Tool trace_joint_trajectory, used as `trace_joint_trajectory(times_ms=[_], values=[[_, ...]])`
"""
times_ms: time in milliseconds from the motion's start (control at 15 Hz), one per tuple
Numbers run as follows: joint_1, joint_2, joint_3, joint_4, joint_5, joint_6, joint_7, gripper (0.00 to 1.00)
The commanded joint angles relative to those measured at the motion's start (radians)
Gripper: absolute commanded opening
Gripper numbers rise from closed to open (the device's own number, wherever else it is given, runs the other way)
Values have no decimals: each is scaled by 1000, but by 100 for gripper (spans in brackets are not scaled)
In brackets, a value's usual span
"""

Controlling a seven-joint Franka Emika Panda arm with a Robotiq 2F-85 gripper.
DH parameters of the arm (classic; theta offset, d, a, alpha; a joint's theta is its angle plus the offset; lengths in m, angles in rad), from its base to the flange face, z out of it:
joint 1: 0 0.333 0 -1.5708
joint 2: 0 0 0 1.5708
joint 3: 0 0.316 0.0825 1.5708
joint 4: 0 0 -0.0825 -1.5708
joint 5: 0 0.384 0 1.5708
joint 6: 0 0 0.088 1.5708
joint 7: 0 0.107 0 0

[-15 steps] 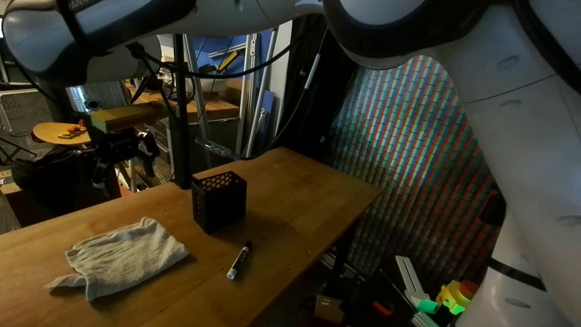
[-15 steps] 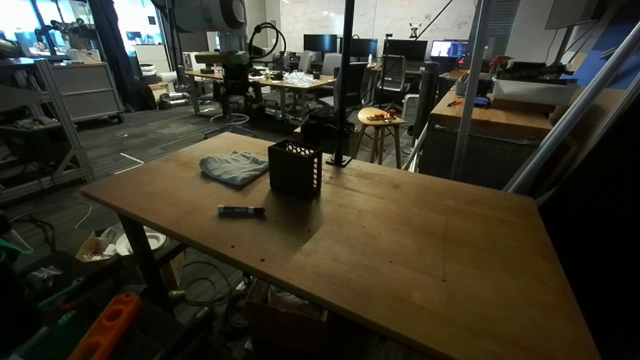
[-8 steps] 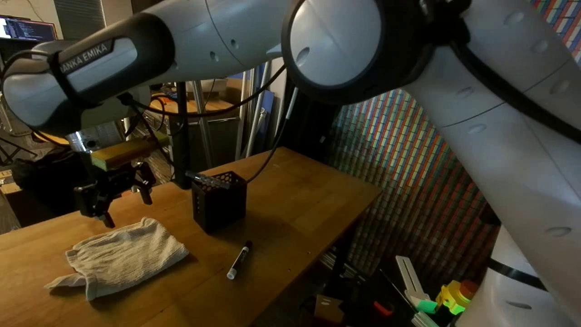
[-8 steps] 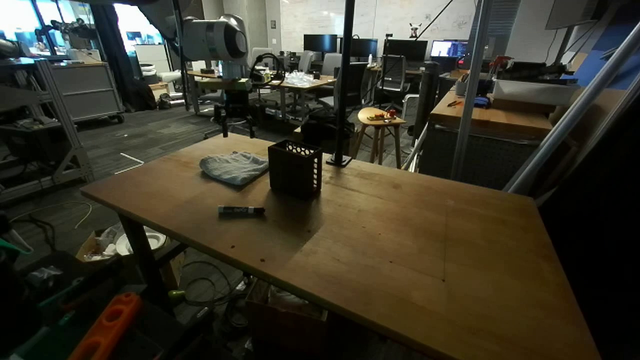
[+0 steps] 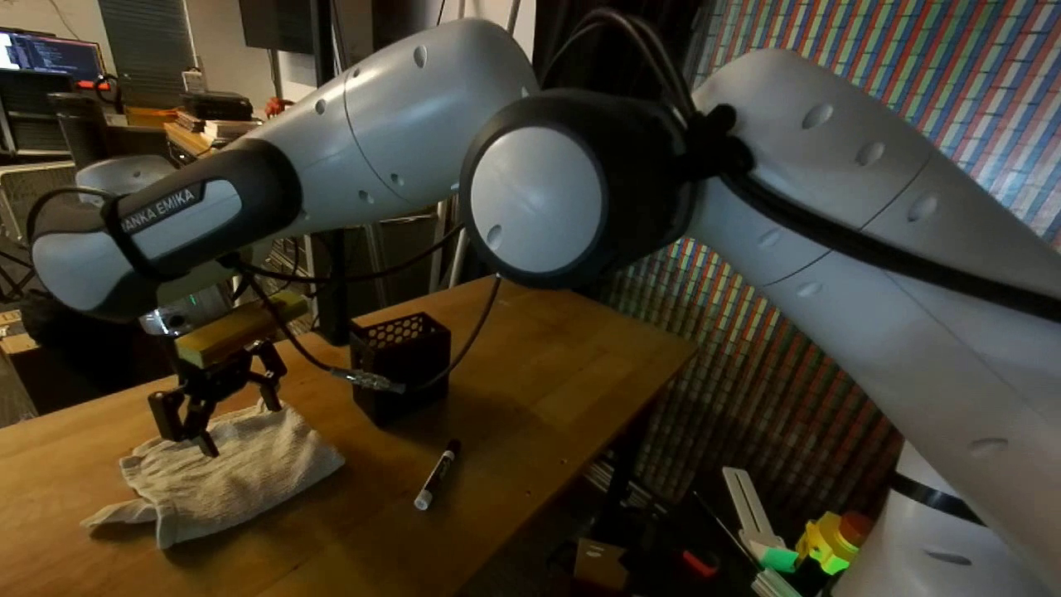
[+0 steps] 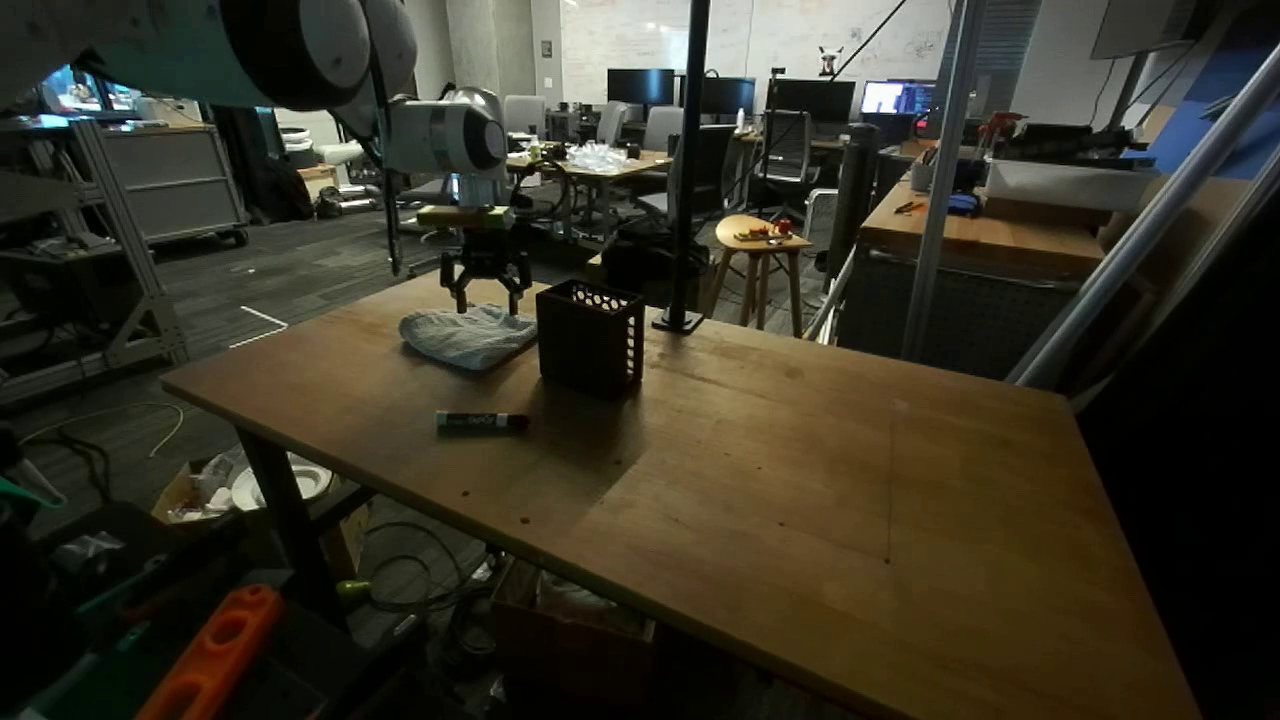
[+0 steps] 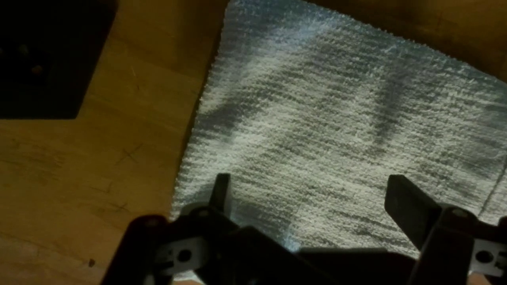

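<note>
In an exterior view, the gripper [image 5: 239,427] hangs over the towel [image 5: 249,485] on the table [image 5: 539,365], the dry-erase marker [image 5: 438,475] at the towel's three o'clock. In an exterior view, the perforated holder [image 6: 588,345] is also at its three o'clock. In the wrist view, the fingers [image 7: 410,209] are parted, grasping nothing: probably an approach; gripping would need lowering, then closing.

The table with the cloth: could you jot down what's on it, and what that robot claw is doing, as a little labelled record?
Surface: wooden table
Cloth: pale, slightly rumpled, lying on the table
Gripper: open over the cloth, holding nothing; whether its fingertips touch it, I can't tell
Black box: open-topped, upright, near the cloth but apart from it
Marker: lying on its side, apart from both box and cloth
</note>
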Motion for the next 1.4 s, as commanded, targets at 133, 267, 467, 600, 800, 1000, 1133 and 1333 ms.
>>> trace_joint_trajectory(times_ms=[133, 267, 467, 600, 800, 1000, 1133, 1333], values=[[18, 132, -10, 161, 8, -16, -29, 100], [21, 160, -9, 181, 11, -17, -35, 100], [24, 185, -7, 210, 17, -35, -33, 75], [25, 187, -7, 216, 19, -45, -30, 69], [16, 179, 5, 206, 4, -39, -29, 45], [17, 174, 5, 208, 0, -38, -32, 21], [19, 169, 3, 208, -5, -42, -37, 9], [19, 159, 2, 201, -7, -50, -47, 10]])
